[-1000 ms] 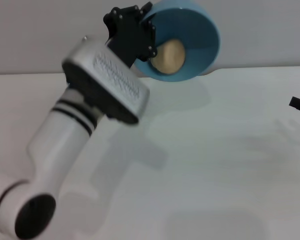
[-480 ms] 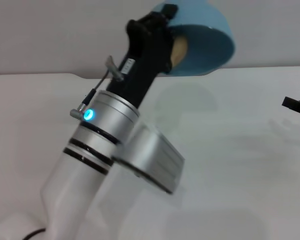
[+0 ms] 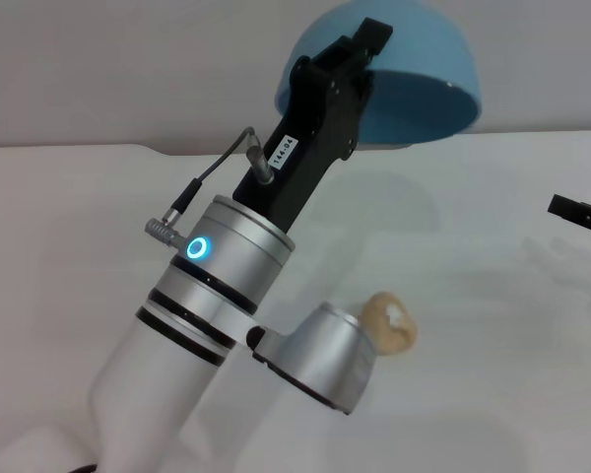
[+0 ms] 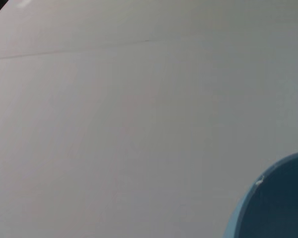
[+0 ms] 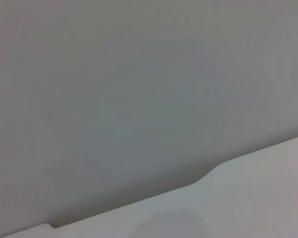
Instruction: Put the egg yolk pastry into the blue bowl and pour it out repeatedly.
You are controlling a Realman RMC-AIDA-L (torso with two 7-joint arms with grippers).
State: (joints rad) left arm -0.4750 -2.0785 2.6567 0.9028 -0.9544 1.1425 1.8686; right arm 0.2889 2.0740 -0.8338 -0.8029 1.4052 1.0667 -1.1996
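Note:
In the head view my left gripper [image 3: 366,44] is shut on the rim of the blue bowl [image 3: 424,84], raised high above the table at the back. The bowl is tipped over with its opening facing down and nothing shows inside it. The egg yolk pastry [image 3: 392,322], a pale tan lump, lies on the white table below and nearer me, partly hidden behind my left arm's silver wrist housing. The left wrist view catches only an arc of the blue bowl [image 4: 275,206]. My right gripper [image 3: 578,214] shows as a black tip at the right edge, far from both.
The white table [image 3: 492,296] stretches to a grey wall at the back. My left forearm [image 3: 207,315] slants across the left half of the head view and hides the table behind it. The right wrist view shows only wall and the table edge [image 5: 198,183].
The left gripper has turned the bowl from tilted to upside down. The pastry, inside the bowl earlier, has dropped out and now lies on the table.

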